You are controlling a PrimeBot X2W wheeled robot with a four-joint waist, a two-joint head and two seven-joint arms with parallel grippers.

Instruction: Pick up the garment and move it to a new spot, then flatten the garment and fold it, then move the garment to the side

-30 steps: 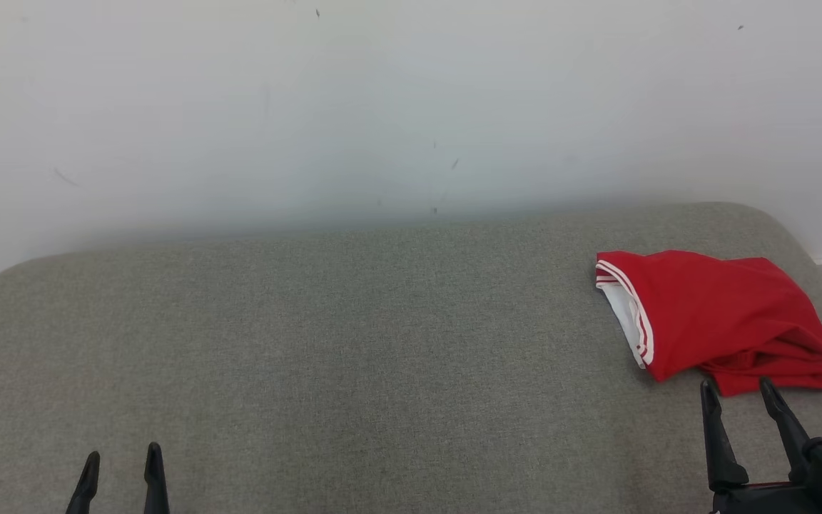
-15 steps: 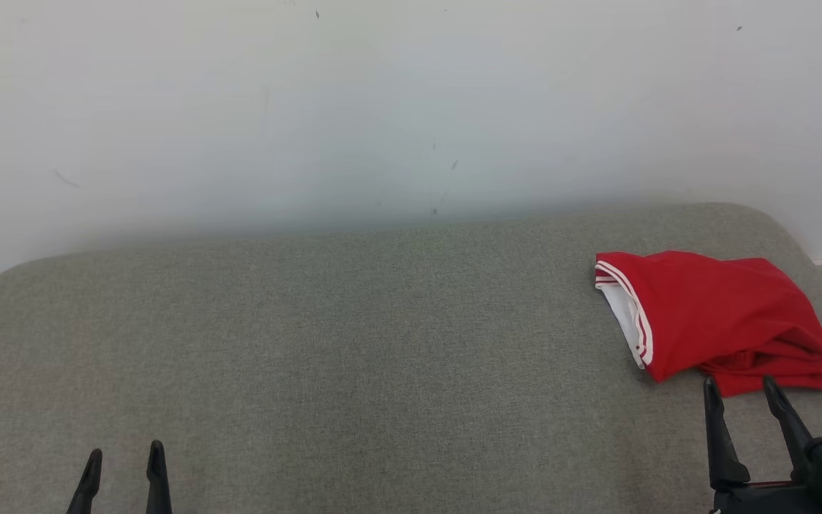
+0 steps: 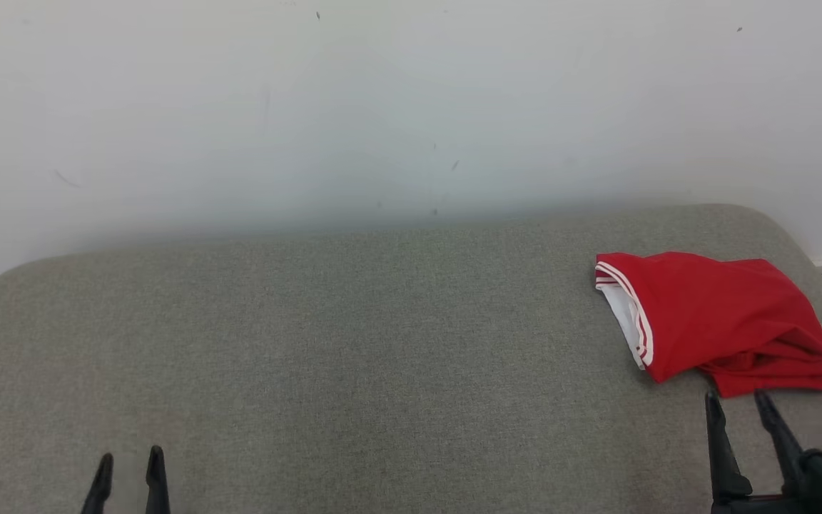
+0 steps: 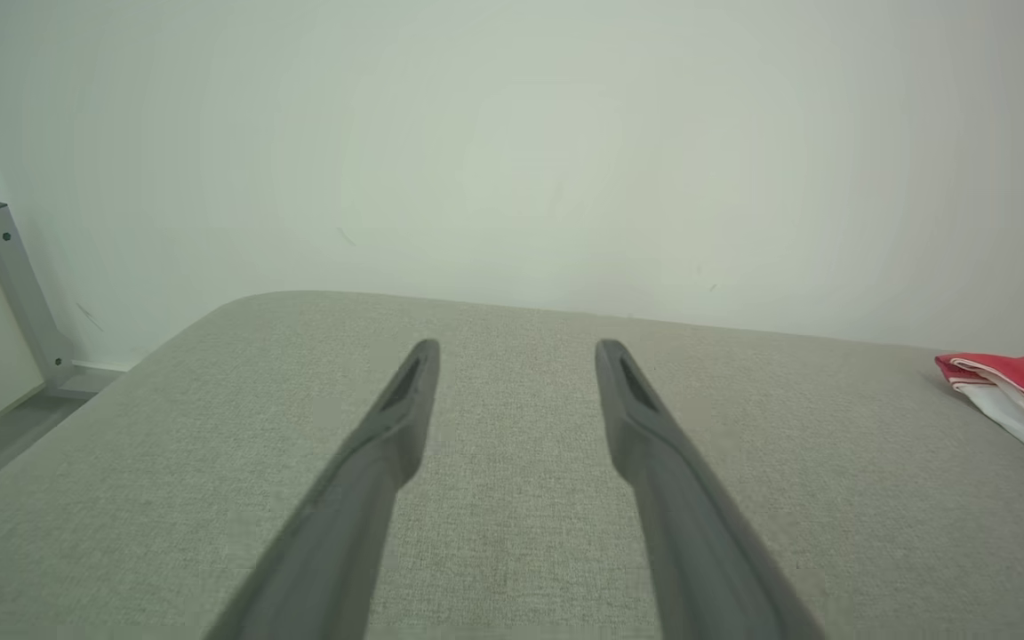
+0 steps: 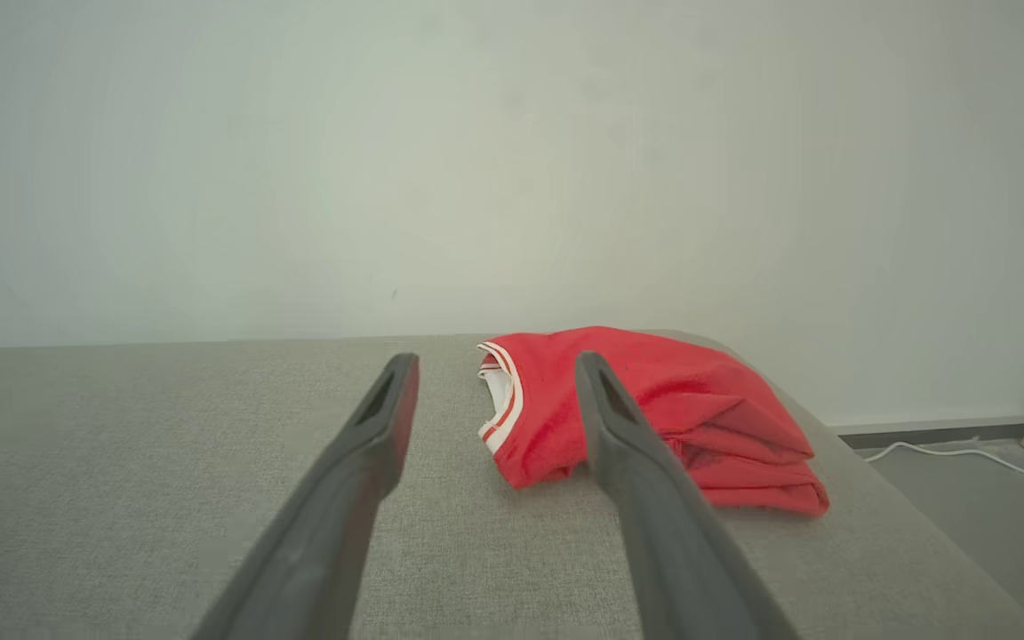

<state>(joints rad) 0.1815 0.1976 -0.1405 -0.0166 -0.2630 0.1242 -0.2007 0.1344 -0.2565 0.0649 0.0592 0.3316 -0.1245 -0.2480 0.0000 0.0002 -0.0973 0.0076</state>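
**Head and wrist views, end of set-aside.** Red garment point(image 3: 725, 321) with white-striped trim, folded into a compact bundle, flat on the grey tabletop point(image 3: 354, 343) near its right end, by the rounded far corner. Same place and same shape as a second ago.

Right pincer point(image 3: 736, 397) wide open and empty, tips just short of the bundle's near edge and clear of the cloth. Drawn back a little toward the robot since a second ago, from a position with the tips overlapping that edge in the head view.

Left pincer point(image 3: 130, 454) likewise wide open and empty, over bare tabletop at lower left, well apart from the garment. Also slightly lower in the head view than before.

In the right wrist view, bundle ahead and partly behind the right finger. In the left wrist view, trimmed corner of the bundle at far right.

Probable meaning: release complete, fold made, bundle already at the side, both arms in retreat. Task apparently at or near its end, with no further grasp in preparation.
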